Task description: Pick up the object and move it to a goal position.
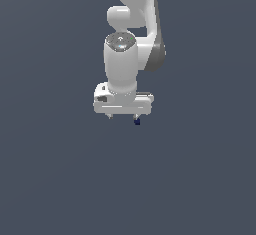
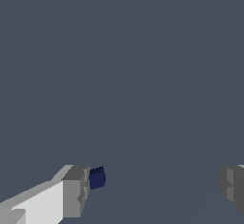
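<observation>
- One white robot arm [image 1: 131, 24] shows in the exterior view, reaching down from the top of the frame with its wrist pointing straight down.
- One pincer [image 1: 123, 117] hangs at the arm's lower end; its broad white body sits level, and two short fingertips poke out beneath it.
- The pincer is spread wide: in the wrist view one finger [image 2: 75, 190] stands at one side of the frame and the other finger [image 2: 232, 188] at the opposite side, with a broad bare gap between them.
- One object [image 2: 97, 177], a tiny dark navy-blue block, lies just beside the inner face of the first finger; whether it touches that finger cannot be told.
- The block sits far off-centre in the gap, well apart from the other finger, so nothing is pinched.
- In the exterior view the same object [image 1: 137, 122] shows as a small dark speck right under the fingertip on the exterior view's right, at the pincer's lower edge.
- One plain grey-blue surface [image 1: 55, 179] fills the scene behind and below the arm; how high the pincer stands above it cannot be told.
- Count: one arm, one pincer with two fingers, one block.
</observation>
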Robot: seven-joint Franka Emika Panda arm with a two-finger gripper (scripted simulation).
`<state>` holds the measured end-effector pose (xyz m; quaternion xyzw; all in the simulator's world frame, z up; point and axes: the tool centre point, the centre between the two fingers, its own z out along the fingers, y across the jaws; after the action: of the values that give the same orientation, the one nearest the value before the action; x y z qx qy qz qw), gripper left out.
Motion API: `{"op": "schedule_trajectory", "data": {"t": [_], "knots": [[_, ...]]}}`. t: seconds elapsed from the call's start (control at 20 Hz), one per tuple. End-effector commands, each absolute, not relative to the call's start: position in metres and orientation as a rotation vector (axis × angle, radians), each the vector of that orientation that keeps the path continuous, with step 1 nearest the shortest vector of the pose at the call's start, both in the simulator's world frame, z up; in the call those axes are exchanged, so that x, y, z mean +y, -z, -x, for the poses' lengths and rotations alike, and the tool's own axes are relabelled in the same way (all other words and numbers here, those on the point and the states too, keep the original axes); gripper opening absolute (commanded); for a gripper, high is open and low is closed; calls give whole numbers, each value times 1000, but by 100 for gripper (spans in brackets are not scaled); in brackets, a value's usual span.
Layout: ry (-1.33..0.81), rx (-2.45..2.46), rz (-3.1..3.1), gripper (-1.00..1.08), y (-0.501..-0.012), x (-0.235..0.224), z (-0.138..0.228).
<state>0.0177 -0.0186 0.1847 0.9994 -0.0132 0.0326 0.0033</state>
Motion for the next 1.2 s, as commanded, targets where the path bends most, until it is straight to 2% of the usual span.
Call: {"op": "schedule_trajectory", "data": {"t": [0.0, 0.5, 0.8, 1.15], "knots": [[-102, -41, -3133, 100, -185, -19, -18], [-95, -52, -3099, 100, -182, -54, -16], [-88, -16, -3103, 100, -172, -44, -11], [-58, 129, -3111, 100, -133, -12, 10]]}}
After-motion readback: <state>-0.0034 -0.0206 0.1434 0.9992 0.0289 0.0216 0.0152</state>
